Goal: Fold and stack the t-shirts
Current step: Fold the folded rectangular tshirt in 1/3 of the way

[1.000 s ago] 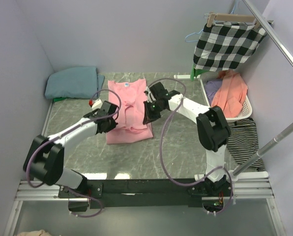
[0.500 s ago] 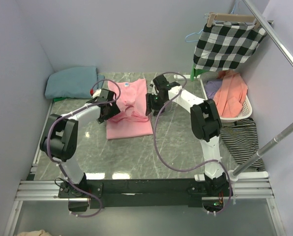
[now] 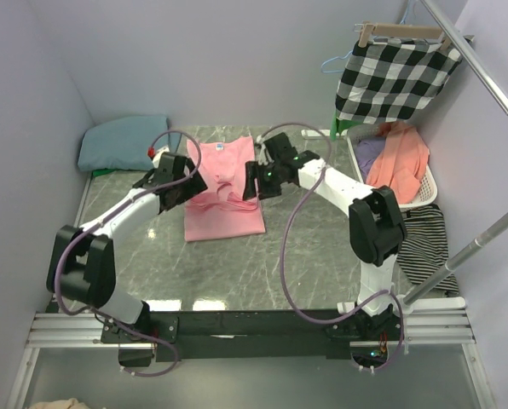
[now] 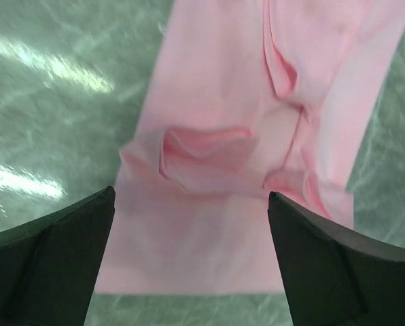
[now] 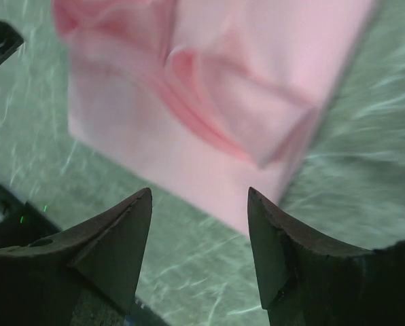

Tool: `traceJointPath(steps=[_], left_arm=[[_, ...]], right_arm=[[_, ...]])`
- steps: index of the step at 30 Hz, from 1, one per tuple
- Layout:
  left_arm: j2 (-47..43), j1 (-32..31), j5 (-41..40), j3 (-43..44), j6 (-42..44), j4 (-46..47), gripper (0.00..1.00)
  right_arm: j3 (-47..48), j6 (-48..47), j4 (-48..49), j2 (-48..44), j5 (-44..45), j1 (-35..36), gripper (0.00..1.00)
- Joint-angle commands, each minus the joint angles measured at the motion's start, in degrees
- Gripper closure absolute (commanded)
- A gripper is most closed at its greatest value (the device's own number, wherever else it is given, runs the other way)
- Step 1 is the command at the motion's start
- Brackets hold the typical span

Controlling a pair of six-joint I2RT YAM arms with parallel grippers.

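At table [image 3: 305,247] centre: pink t-shirt [image 3: 224,213] half-folded, bunched; teal t-shirt [image 3: 124,142] folded back-left. My left gripper [image 4: 190,193], right gripper [image 5: 199,190] gape empty. Remaining: finish fold, stack.

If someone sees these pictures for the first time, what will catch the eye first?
The light pink t-shirt lies partly folded in the middle of the table, with the left gripper and the right gripper open at either side of its rumpled middle. Next come the checked cloth hanging at the far right and the folded teal t-shirt in the far left corner.
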Motion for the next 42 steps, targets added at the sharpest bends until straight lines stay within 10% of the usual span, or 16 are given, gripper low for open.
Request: traceJointPath(steps=[1, 17, 42], left_arm=[[-2.8, 0.0, 11.7, -6.5, 0.2, 3.9, 0.01], [9.0, 0.0, 16.7, -3.1, -0.3, 15.9, 0.01], [16.0, 1.9, 2.7, 3.7, 5.2, 15.8, 0.01]], right_arm=[[-4.8, 2.1, 4.4, -1.4, -6.8, 2.8, 0.35], [0.1, 2.9, 7.5, 7.6, -6.9, 3.5, 0.36], [15.4, -2.2, 8.3, 17.5, 7.0, -0.1, 0.33]])
